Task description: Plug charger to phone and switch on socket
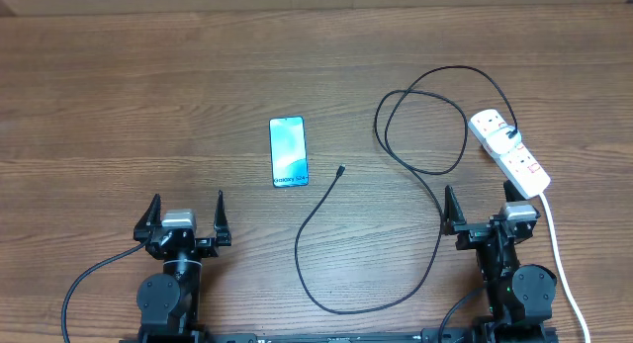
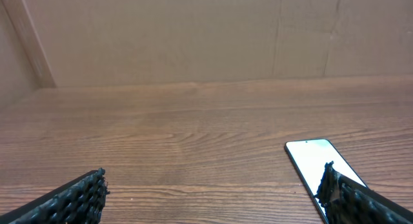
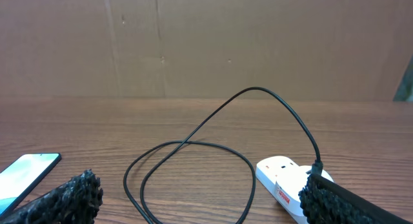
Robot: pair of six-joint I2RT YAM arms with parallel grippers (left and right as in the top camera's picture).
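Observation:
The phone (image 1: 288, 152) lies flat near the table's middle, screen lit, and also shows in the left wrist view (image 2: 316, 159) and the right wrist view (image 3: 26, 172). The charger (image 1: 299, 239) is a thin black cable looping over the table. Its free plug (image 1: 341, 170) rests just right of the phone, apart from it, and its other end is plugged into the socket (image 1: 508, 151), a white strip at the right (image 3: 284, 179). The charger loop (image 3: 193, 143) lies ahead of my right gripper. My left gripper (image 1: 188, 200) (image 2: 213, 185) and right gripper (image 1: 479, 193) (image 3: 200, 185) stand open and empty near the front edge.
A thick white cord (image 1: 559, 254) runs from the socket down past my right arm to the front edge. A brown cardboard wall (image 2: 193, 37) closes the far side of the wooden table (image 1: 119, 106).

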